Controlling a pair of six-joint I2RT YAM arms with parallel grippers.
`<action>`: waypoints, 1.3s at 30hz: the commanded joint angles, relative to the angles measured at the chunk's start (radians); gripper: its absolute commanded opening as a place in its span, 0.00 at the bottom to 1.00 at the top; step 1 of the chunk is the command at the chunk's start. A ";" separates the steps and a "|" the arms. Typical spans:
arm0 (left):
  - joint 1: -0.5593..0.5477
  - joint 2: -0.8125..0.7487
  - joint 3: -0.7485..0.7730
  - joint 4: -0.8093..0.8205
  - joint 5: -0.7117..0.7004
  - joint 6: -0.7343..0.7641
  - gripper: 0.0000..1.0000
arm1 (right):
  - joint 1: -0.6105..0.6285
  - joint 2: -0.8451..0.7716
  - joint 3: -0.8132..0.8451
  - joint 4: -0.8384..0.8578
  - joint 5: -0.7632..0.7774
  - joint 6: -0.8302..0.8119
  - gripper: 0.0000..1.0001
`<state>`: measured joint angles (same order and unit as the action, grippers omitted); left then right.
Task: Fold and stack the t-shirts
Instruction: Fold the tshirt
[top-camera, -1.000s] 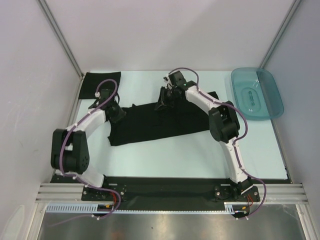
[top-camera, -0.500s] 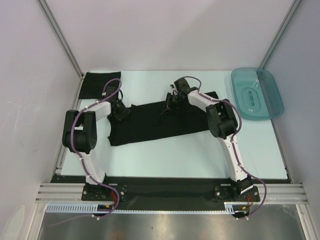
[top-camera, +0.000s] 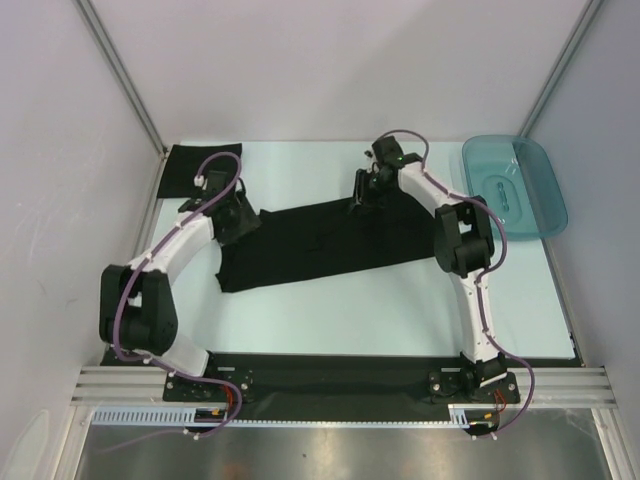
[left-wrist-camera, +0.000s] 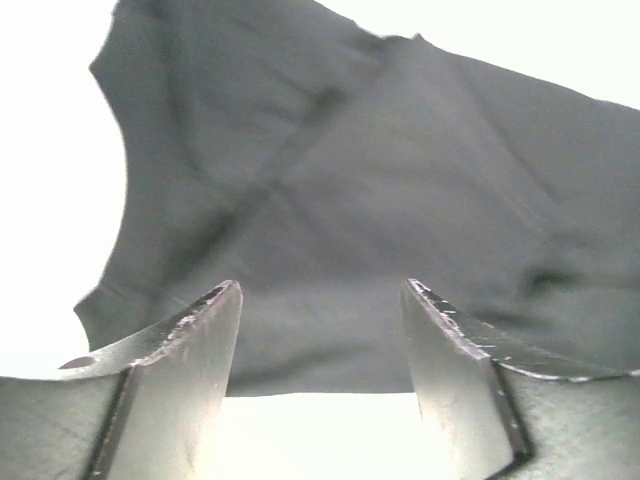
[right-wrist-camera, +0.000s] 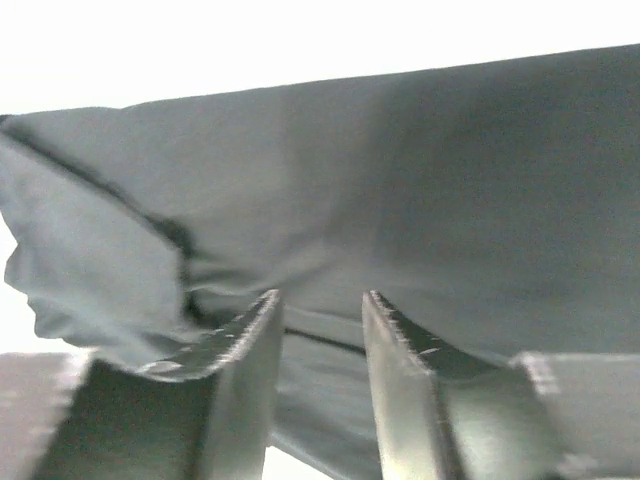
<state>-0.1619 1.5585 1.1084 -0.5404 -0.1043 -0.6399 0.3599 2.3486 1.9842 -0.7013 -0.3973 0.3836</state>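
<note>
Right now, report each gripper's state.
Left gripper: open, holding nothing.
Right gripper: jaws narrowly apart, plain black cloth t-shirt between them; grip cannot be told.

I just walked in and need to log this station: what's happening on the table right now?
Two robot arms are working on a black t-shirt laid out across the table. The left end effector is open at the shirt's far left corner. The right end effector sits at its far edge, and its grip is unclear. A second black shirt lies folded in the far-left corner.
</note>
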 joint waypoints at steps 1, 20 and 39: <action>-0.118 -0.048 0.031 -0.087 -0.052 -0.044 0.73 | -0.053 -0.086 0.097 -0.142 0.188 -0.143 0.47; -0.255 0.104 0.183 -0.305 0.012 -0.523 1.00 | -0.061 -0.133 0.111 -0.164 0.172 -0.575 1.00; -0.211 0.521 0.798 -0.925 -0.069 -0.893 1.00 | 0.004 -0.355 -0.368 0.102 0.058 -1.266 1.00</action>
<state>-0.3878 2.0384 1.8301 -1.2816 -0.1566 -1.4578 0.3992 1.9282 1.4940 -0.5621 -0.2653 -0.7406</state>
